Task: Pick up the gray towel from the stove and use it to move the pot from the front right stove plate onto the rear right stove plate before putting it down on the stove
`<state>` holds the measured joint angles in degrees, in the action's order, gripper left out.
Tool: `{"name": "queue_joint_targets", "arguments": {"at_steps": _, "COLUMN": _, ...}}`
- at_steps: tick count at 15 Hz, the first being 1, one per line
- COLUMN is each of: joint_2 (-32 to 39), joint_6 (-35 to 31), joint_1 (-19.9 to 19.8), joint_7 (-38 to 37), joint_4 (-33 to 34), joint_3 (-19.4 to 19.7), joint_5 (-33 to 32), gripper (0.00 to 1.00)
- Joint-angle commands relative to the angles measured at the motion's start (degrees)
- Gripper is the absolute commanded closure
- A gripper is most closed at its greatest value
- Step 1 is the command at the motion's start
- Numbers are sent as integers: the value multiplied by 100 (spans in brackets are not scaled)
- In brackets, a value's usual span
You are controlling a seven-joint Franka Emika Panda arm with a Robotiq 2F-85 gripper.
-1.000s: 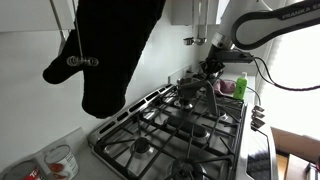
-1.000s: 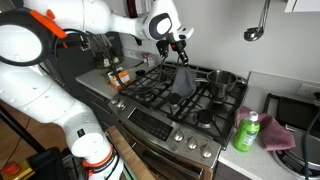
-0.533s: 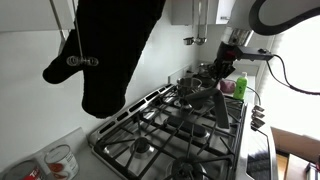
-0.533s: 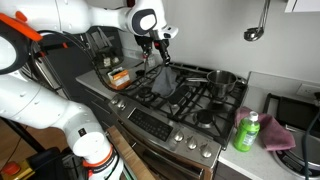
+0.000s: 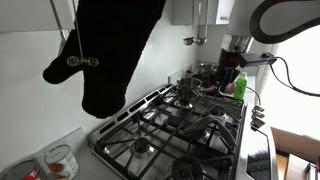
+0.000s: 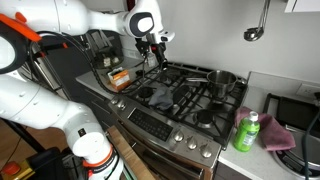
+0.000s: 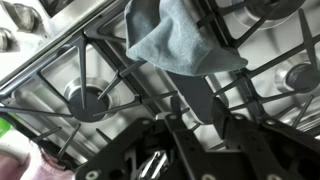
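Probably a home kitchen: a gas stove [image 6: 205,110] with oven below, black oven mitt [image 5: 115,50] hanging nearby.

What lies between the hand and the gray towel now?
Only open air separates the hand from the gray towel.

Gray towel [image 7: 172,42] out of the claw [image 6: 158,50], now slack on the stove [image 6: 205,112] grates; jaws apart.
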<state>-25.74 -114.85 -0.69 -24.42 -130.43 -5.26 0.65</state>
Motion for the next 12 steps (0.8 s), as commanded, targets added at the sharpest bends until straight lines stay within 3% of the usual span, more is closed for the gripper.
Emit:
{"name": "queue_joint_targets", "arguments": {"at_steps": 1, "joint_2": -300, "joint_6": -640, "joint_1": -352, "joint_7": -178, "joint_4": -285, "joint_3": -122, "joint_5": -725, "gripper": 31}}
{"name": "queue_joint_targets", "arguments": {"at_steps": 5, "joint_2": -452, "joint_6": -1064, "joint_1": -841, "joint_7": -650, "joint_4": -287, "joint_3": -258, "joint_5": -1784, "gripper": 1}}
{"name": "queue_joint_targets", "arguments": {"at_steps": 9, "joint_2": -495, "joint_6": -1208, "joint_1": -1214, "joint_7": -1292, "joint_4": -287, "joint_3": -347, "joint_5": -2430, "gripper": 0}}
{"name": "queue_joint_targets", "arguments": {"at_steps": 10, "joint_2": -345, "joint_6": -1016, "joint_1": -1008, "joint_7": -941, "joint_4": -61, "joint_3": -217, "joint_5": -2153, "gripper": 0}}
{"name": "queue_joint_targets", "arguments": {"at_steps": 12, "joint_2": -351, "joint_6": -1048, "joint_1": -1091, "joint_7": -1105, "joint_4": -69, "joint_3": -242, "joint_5": -2296, "gripper": 0}}
